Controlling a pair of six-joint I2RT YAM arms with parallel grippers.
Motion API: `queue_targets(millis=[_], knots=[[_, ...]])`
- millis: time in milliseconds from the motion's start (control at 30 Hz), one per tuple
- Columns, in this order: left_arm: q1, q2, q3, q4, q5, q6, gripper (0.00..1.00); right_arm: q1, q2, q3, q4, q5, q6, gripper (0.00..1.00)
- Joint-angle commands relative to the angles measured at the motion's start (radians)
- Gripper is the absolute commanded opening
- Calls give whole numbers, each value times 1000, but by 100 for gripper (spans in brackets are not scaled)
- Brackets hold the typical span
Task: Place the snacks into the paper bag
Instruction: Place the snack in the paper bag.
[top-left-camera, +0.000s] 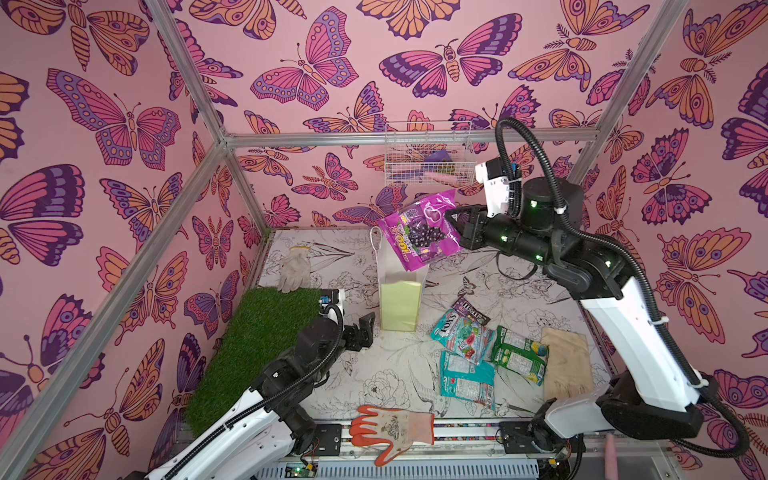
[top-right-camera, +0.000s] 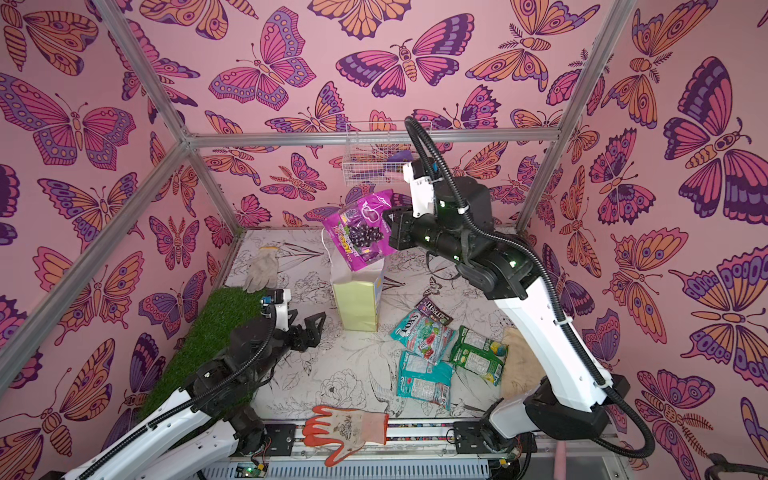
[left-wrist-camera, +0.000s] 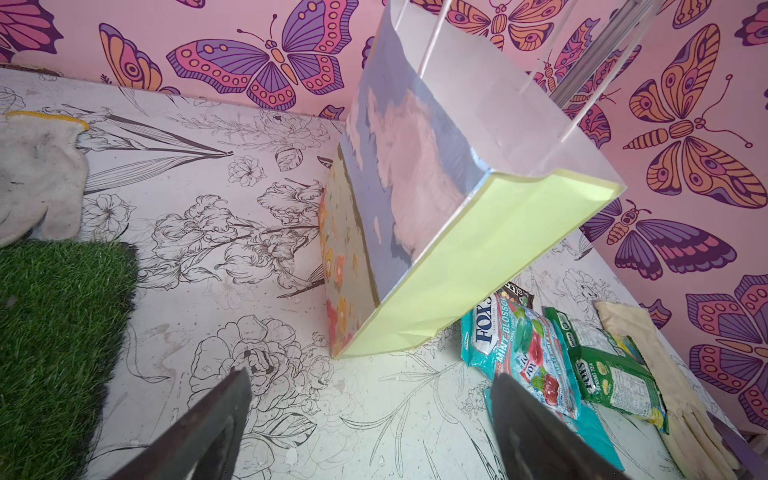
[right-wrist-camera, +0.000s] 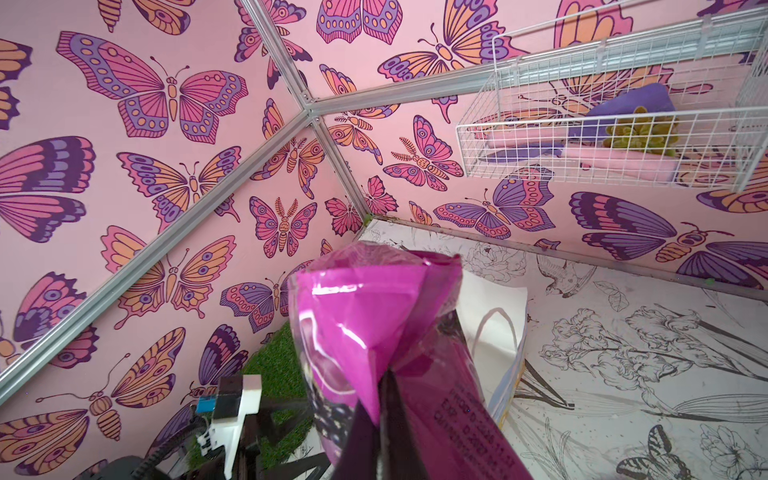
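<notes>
Right pincer (top-left-camera: 451, 218) pinches glossy magenta-purple grape packet (top-left-camera: 422, 232) (long axis slanting down, in the air above upright yellow-green paper bag (top-left-camera: 400, 305)); left pincer (top-left-camera: 365, 330) wide.

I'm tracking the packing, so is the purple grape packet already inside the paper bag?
No, the right gripper holds the purple grape packet in the air over the paper bag, its whole printed face in plain sight.
</notes>
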Motion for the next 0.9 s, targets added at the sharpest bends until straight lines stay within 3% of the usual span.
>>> queue_targets(millis=[0, 200, 867], knots=[[-5, -20, -23, -27, -21, -3, 92, 27, 14, 75, 83, 97, -47, 0], [-5, -39, -28, -38, -27, -3, 92, 68, 74, 133, 65, 187, -93, 0], [-5, -81, -28, -73, -46, 1, 92, 87, 211, 170, 38, 325, -153, 0]])
